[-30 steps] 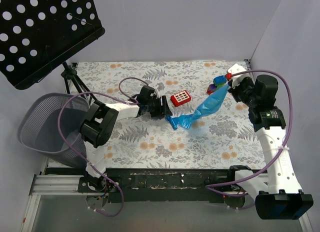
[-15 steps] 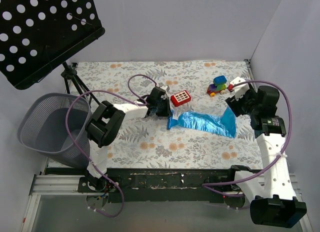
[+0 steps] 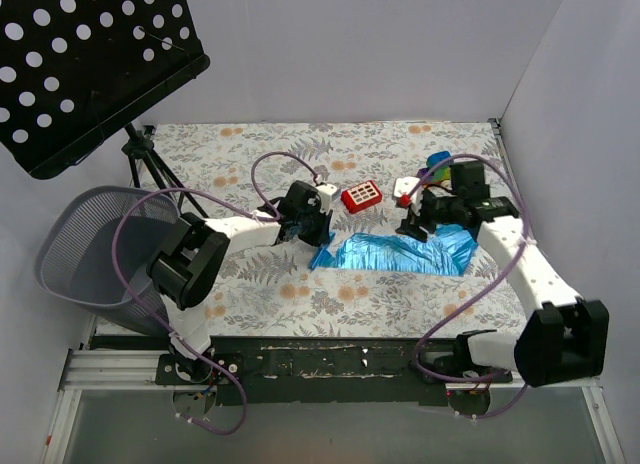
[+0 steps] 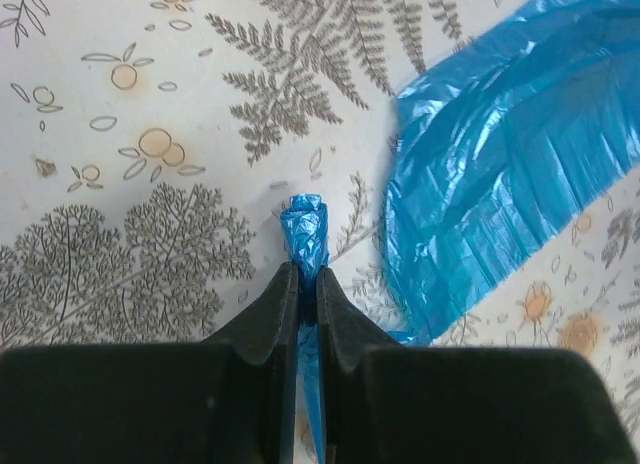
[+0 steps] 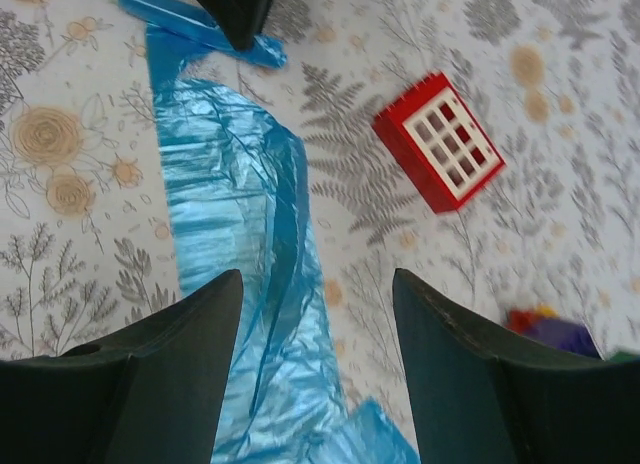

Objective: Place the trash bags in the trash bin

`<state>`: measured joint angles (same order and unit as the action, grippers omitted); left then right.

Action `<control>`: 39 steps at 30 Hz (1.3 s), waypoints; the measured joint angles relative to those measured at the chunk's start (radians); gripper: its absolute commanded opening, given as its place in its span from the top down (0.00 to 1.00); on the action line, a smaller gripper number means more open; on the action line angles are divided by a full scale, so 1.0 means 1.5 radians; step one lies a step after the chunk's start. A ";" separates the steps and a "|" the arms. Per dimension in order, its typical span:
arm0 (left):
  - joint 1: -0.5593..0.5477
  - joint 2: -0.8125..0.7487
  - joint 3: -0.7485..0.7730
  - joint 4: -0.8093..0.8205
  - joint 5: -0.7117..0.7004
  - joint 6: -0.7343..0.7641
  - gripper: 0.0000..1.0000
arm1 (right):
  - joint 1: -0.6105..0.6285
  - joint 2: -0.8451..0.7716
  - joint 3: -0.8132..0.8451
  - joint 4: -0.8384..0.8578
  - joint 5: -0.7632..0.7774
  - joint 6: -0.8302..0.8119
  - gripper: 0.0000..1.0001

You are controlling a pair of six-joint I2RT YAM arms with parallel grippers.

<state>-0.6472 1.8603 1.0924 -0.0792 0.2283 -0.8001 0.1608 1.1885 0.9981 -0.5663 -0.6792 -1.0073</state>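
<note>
The blue trash bag point(image 3: 400, 254) lies spread flat on the flowered tablecloth in the top view. My left gripper point(image 3: 318, 232) is at its left end. In the left wrist view this gripper point(image 4: 308, 274) is shut on a twisted corner of the bag point(image 4: 303, 222), and the rest of the sheet point(image 4: 500, 164) spreads to the right. My right gripper point(image 3: 413, 224) hovers over the bag's right half, open point(image 5: 315, 314), with nothing between its fingers and the bag point(image 5: 240, 214) below them. The wire-mesh trash bin point(image 3: 95, 254) stands off the table's left edge, beside the left arm.
A red toy block point(image 3: 361, 195) point(image 5: 438, 142) lies just behind the bag. A multicoloured brick car point(image 3: 436, 164) sits behind the right wrist. A black perforated music stand point(image 3: 90, 64) on a tripod rises at the back left. White walls close in the table.
My right gripper opened and let go of the bag, then swung left over it. The bag dropped flat. My left gripper shut on the bag's left corner.
</note>
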 measured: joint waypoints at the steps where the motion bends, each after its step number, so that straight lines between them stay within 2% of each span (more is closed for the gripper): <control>1: 0.001 -0.012 -0.008 -0.008 0.003 0.014 1.00 | 0.026 0.033 0.000 0.015 -0.006 -0.010 0.32; 8: 0.002 -0.086 -0.026 -0.048 0.029 0.060 1.00 | 0.157 0.211 0.012 0.077 -0.047 -0.078 0.32; 13: 0.003 -0.156 -0.025 -0.086 0.042 0.080 1.00 | 0.194 0.281 0.042 0.106 -0.074 -0.090 0.32; 17: 0.003 -0.205 -0.023 -0.118 0.045 0.095 1.00 | 0.209 0.336 0.082 0.124 -0.112 -0.095 0.21; 20: 0.003 -0.236 -0.023 -0.143 0.028 0.110 1.00 | 0.219 0.386 0.106 0.144 -0.140 -0.088 0.18; 25: 0.003 -0.277 -0.013 -0.175 -0.008 0.148 1.00 | 0.233 0.422 0.108 0.228 -0.191 0.017 0.15; 33: 0.003 -0.293 0.001 -0.214 -0.072 0.191 1.00 | 0.250 0.428 0.065 0.463 -0.272 0.284 0.12; 34: 0.003 -0.298 0.000 -0.216 -0.076 0.196 1.00 | 0.252 0.428 0.062 0.469 -0.275 0.292 0.12; 39: 0.003 -0.354 0.000 -0.216 -0.109 0.227 1.00 | 0.276 0.461 0.048 0.597 -0.299 0.434 0.11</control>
<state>-0.6430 1.3293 1.0927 -0.4038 0.0650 -0.4591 0.5751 1.8801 1.0698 0.3286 -1.1271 -0.3561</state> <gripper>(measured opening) 0.047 0.884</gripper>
